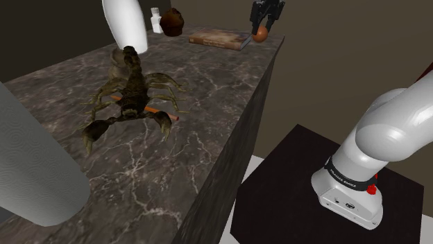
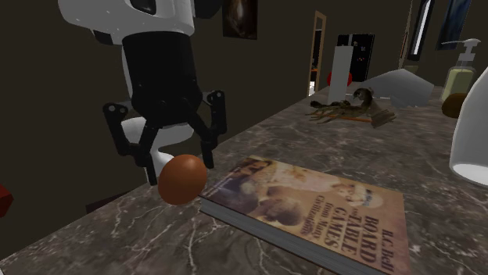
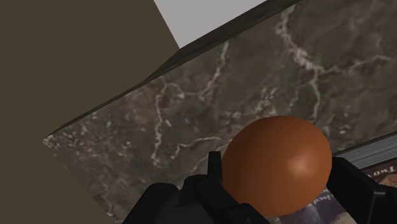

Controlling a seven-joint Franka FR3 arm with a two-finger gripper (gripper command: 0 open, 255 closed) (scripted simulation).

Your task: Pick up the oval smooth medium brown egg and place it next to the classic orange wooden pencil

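Gripper (image 2: pixel 181 168): black, pointing down, left of centre in the second exterior view; fingers drawn in narrow, clasping the egg (image 3: pixel 278 167) on opposite sides.
Egg: smooth, oval, brown-orange; seated between the fingertips, both pads touching it in the wrist view.
Egg position: top right of centre in the shoulder view, at the far corner of the countertop (image 1: pixel 208 145), just beside a corner of the book (image 1: pixel 218 39).
Surface contact: not determinable whether resting on the marble or raised off it.
Pencil (image 1: pixel 154 111): orange, lying flat, left of centre in the shoulder view; partly covered by the scorpion (image 1: pixel 132 90); well apart from the egg.
Scorpion: olive-brown figure, straddling the pencil, claws toward the frame's lower left.
Book: flat on the countertop, cover up; "Board and Table Games" legible in the second exterior view.
Back of countertop: small white bottle (image 1: pixel 157 19) and dark brown pot (image 1: pixel 171 23) side by side, top centre of the shoulder view.
Arm (image 1: pixel 388 132): white, rising from the black stand (image 1: pixel 298 180), lower right of the shoulder view.
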